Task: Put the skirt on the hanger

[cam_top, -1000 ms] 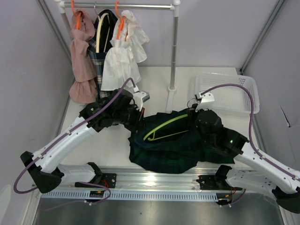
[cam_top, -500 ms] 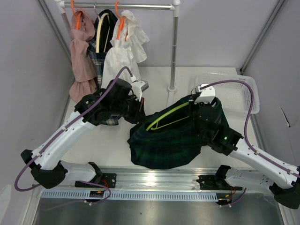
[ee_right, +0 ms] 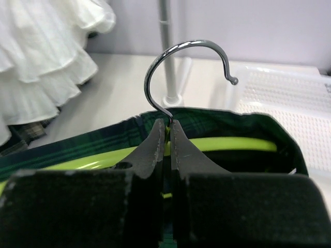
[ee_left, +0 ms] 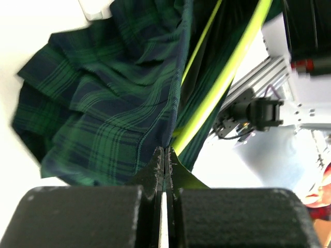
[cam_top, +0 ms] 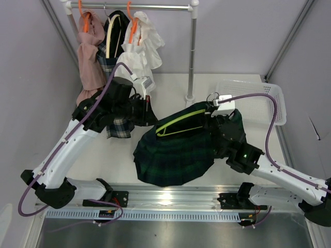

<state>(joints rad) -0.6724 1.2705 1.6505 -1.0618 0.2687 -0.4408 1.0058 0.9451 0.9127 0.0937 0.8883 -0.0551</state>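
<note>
The left end effector (ee_left: 164,154) is closed on the skirt (cam_top: 173,155) waistband, just beside the left end of the hanger (cam_top: 182,123), probably to hold the fabric against the bar. The right end effector (ee_right: 166,126) is closed on the hook (ee_right: 186,62) stem and carries the hanger. The skirt drapes between and below both end effectors, over the middle of the surface (cam_top: 114,160), with its hem toward the near edge.

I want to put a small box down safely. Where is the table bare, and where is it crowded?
Bare: the table between the left arm and the skirt, and the strip between the hung clothes and the rack pole. Crowded: the middle, filled by skirt, hanger and right arm.
</note>
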